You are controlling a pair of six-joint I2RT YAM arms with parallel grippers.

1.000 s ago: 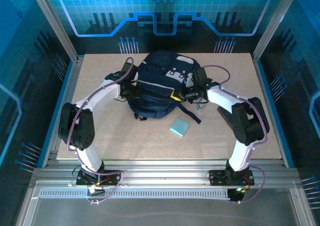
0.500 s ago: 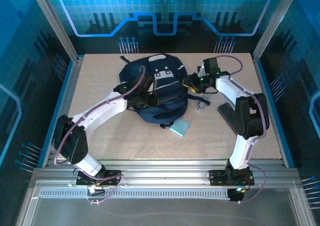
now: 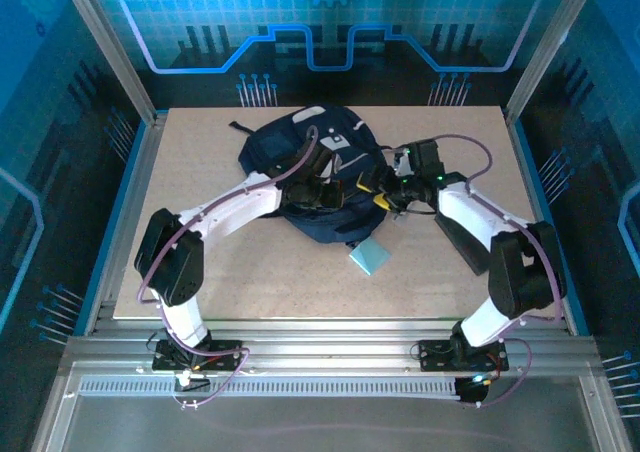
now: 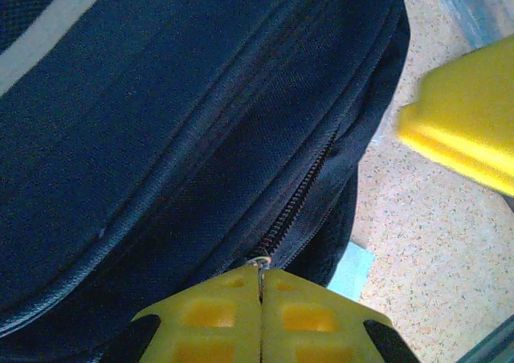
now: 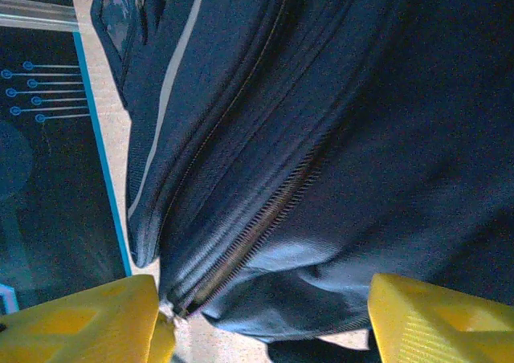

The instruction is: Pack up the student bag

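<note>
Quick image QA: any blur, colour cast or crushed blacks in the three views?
Top external: sharp, but blue cast from the lit panels; student bag nearly black, little detail. Left wrist: zip in focus; the yellow right finger at upper right is blurred. Right wrist: zip legible, fabric at upper right underexposed, own fingers soft.

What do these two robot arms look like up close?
The left arm and right arm are white with chunky black joints, each trailing a looping purple cable. Their end effectors have blocky yellow fingers with square recesses.
</note>
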